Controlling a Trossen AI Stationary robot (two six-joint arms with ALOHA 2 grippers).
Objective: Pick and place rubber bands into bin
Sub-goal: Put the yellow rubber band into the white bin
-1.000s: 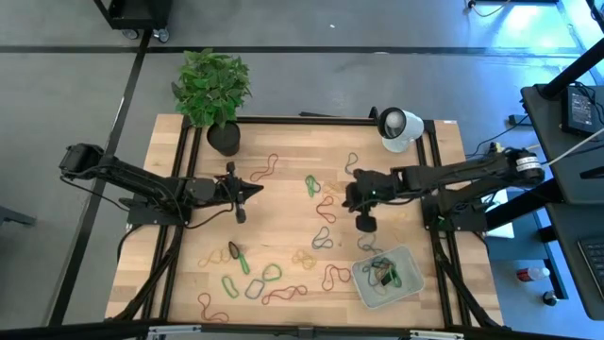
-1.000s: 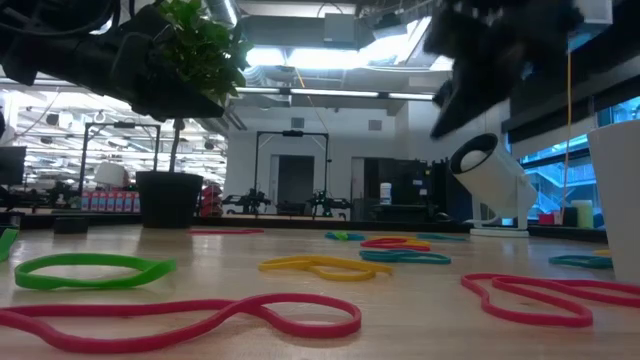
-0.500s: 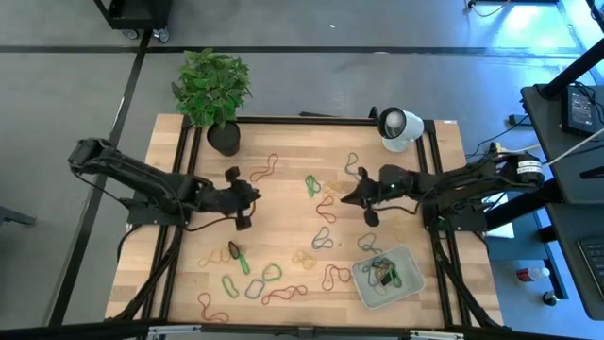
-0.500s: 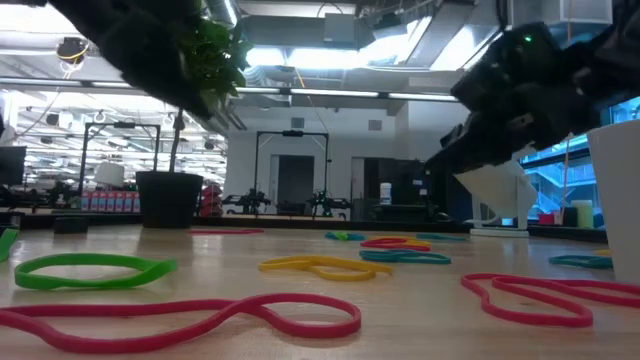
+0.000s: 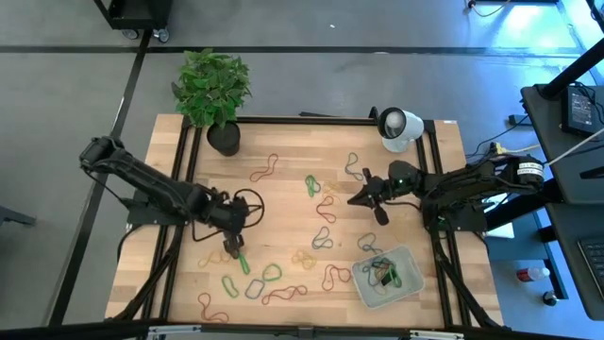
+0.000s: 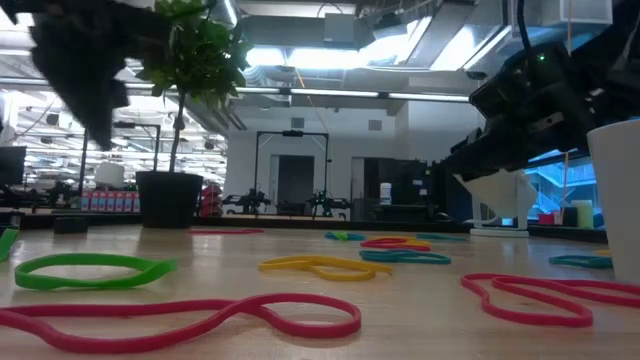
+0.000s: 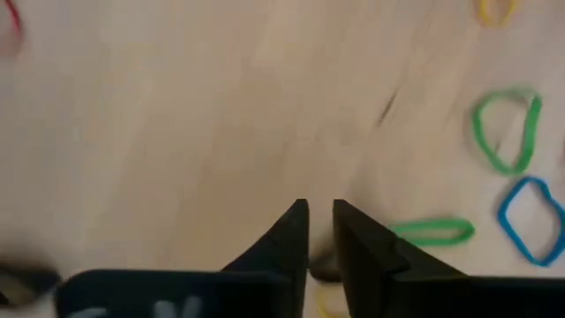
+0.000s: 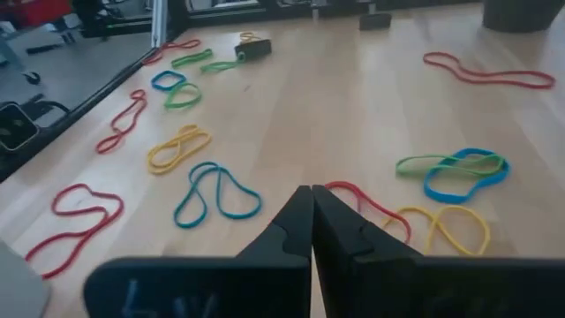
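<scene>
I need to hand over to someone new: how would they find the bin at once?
Start from the white round device at the table's far right corner, then go straight across to the near right corner. The bin lies there: a shallow pale translucent tray, the only container on the wood, with several rubber bands already inside.

The left arm reaches in from the table's left edge, stretched along a diagonal toward the front middle, its wrist bent so that the left gripper [image 5: 231, 248] points steeply down at the wood. In the left wrist view its two dark fingers [image 7: 287, 247] stand slightly apart, a narrow slit of tabletop showing between the tips, with nothing caught there. The right arm comes in from the right edge, folded at the elbow and lying nearly level above the board, with the right gripper [image 5: 357, 199] aimed toward the table's centre. Its fingers [image 8: 296, 225] are pressed together tip to tip and hold nothing
</scene>
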